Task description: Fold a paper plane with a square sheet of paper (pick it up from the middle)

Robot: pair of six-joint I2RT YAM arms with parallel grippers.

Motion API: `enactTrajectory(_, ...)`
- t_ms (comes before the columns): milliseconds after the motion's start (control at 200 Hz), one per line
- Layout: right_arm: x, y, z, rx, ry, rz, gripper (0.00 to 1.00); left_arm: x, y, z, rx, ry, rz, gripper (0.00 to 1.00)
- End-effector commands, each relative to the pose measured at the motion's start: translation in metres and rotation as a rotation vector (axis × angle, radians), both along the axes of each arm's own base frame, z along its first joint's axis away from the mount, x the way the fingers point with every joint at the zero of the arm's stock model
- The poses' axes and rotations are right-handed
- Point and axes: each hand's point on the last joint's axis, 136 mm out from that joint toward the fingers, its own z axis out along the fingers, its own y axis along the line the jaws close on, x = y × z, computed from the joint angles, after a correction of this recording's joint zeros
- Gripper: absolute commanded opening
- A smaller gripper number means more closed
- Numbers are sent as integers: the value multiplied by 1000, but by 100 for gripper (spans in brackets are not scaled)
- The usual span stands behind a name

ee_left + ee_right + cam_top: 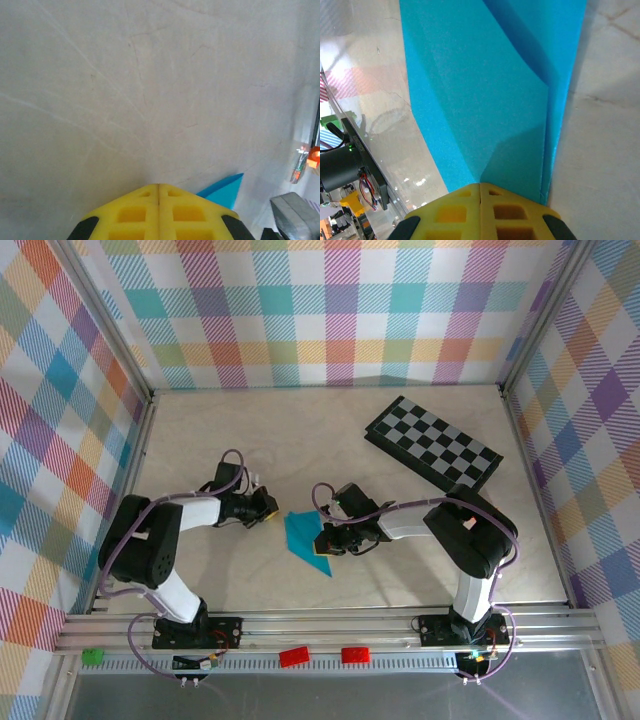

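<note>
The cyan-blue sheet of paper (pixel 303 537) lies flat on the table between the two arms, folded into a pointed wedge whose tip points toward the near edge. In the right wrist view the paper (pixel 485 90) shows a long crease and an overlapping flap. My right gripper (pixel 323 544) is shut, and its yellow fingertips (pixel 495 192) rest on the paper's right edge with nothing between them. My left gripper (pixel 269 506) is shut too and sits just left of the paper, over bare table. One corner of the paper (pixel 226 191) pokes out beside its yellow fingers (pixel 145 210).
A black-and-grey checkered board (pixel 432 443) lies at the back right. Plaid walls enclose the table on three sides. An aluminium rail (pixel 320 625) runs along the near edge, with two red pieces (pixel 293 656) below it. Open table surface (pixel 250 430) stretches behind the grippers.
</note>
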Motion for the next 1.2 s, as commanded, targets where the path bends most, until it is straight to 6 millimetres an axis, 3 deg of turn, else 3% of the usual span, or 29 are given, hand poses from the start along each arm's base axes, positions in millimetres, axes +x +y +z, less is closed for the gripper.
enactTrajectory(0, -39, -49, -50, -248, 154, -17, 0, 4, -5, 35, -38, -80, 2, 0)
enactTrajectory(185, -36, -48, -49, -252, 152, -23, 0, -17, -50, 48, -123, -116, -109, 0)
enactTrajectory(290, -36, -48, -49, -256, 153, -24, 0, -33, -76, 38, -148, -102, -188, 0)
enactTrajectory(395, -36, -48, -49, -258, 155, -26, 0, -44, -86, 16, -151, -51, -218, 0)
enactTrajectory(475, -37, -49, -49, -258, 157, -25, 0, -45, -82, -5, -127, -9, -197, 0)
enactTrajectory(580, -38, -49, -49, -256, 159, -24, 0, -35, -59, -28, -102, 42, -102, 0)
enactTrajectory(700, -40, -51, -49, -254, 160, -25, 0, -19, -35, -33, -100, 39, -43, 0)
enactTrajectory(830, -42, -52, -50, -255, 163, -21, 0, -5, -21, -32, -64, 33, -65, 0)
enactTrajectory(910, -42, -52, -50, -256, 162, -18, 0, 0, -18, -27, -46, 36, -72, 0)
enactTrajectory(1005, -40, -51, -48, -251, 154, -18, 0, 4, -22, -7, -71, 5, -72, 0)
enactTrajectory(1195, -35, -45, -42, -233, 144, -22, 0, -9, -38, 36, -90, -84, -88, 0)
